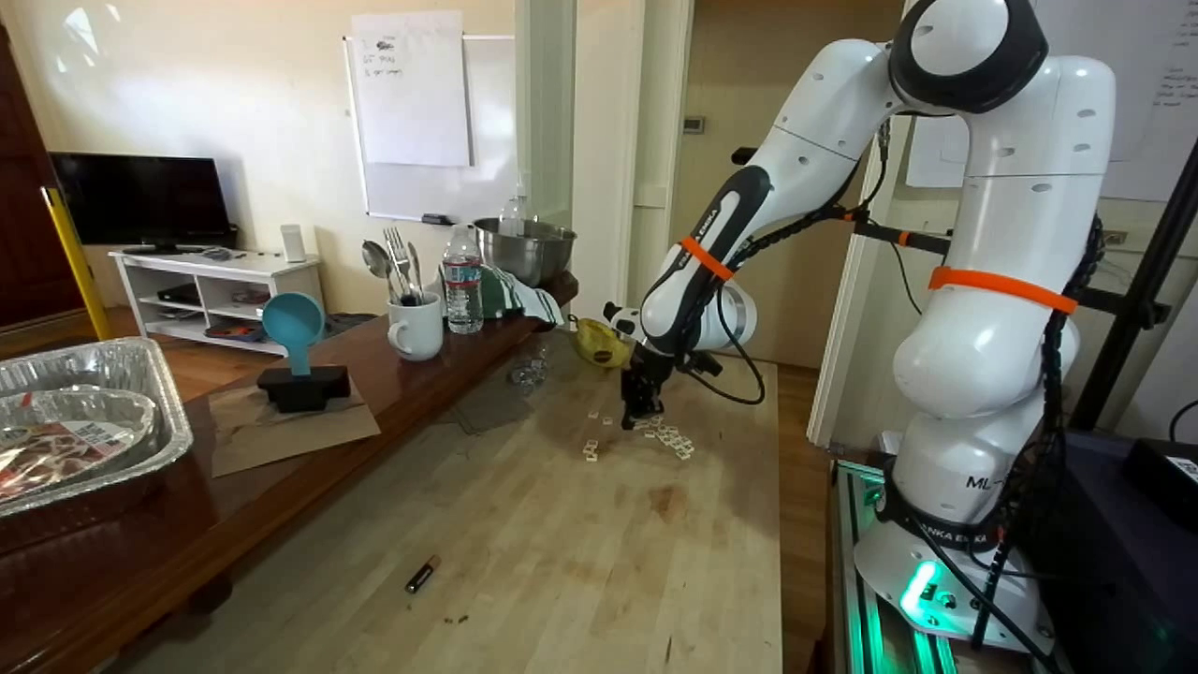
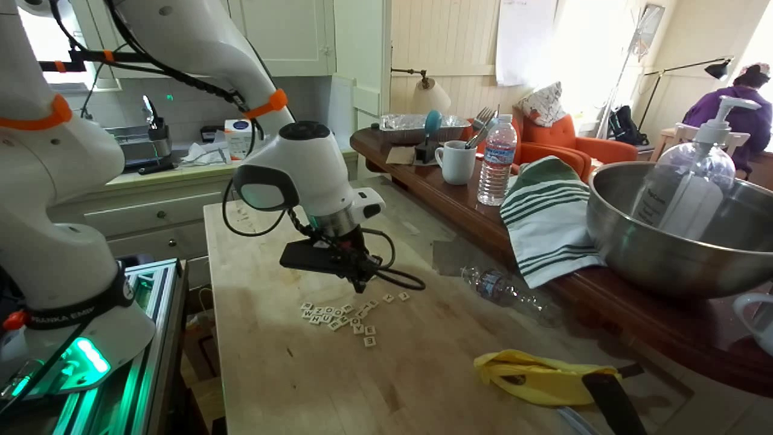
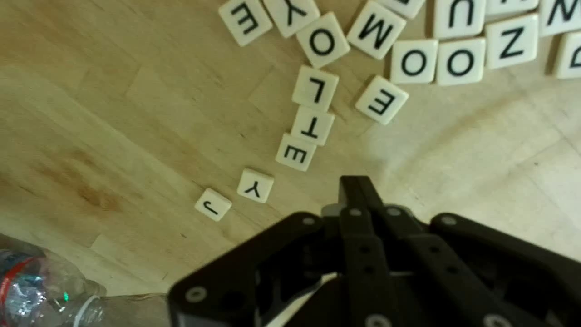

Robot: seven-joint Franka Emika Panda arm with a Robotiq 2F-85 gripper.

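Observation:
My gripper (image 3: 356, 184) is shut, its two black fingertips pressed together with nothing seen between them. Pale letter tiles lie face up on the wooden table beyond and to the left of the tips in the wrist view. Nearest are an E tile (image 3: 295, 152) and a Y tile (image 3: 255, 185), with a J tile (image 3: 213, 204) farther left. A T tile (image 3: 313, 125) and an L tile (image 3: 315, 88) line up above the E. Another E tile (image 3: 382, 100) lies apart, below a row of several tiles. In both exterior views the gripper (image 1: 631, 421) (image 2: 360, 287) is close to the tile group (image 2: 338, 317).
An empty plastic bottle (image 2: 501, 289) lies on the table near the raised brown ledge (image 1: 346, 393). A yellow bag (image 2: 543, 377) and a battery (image 1: 422, 574) are on the table too. The ledge carries a white mug (image 1: 416, 328), a water bottle (image 1: 463, 290) and a metal bowl (image 2: 664, 260).

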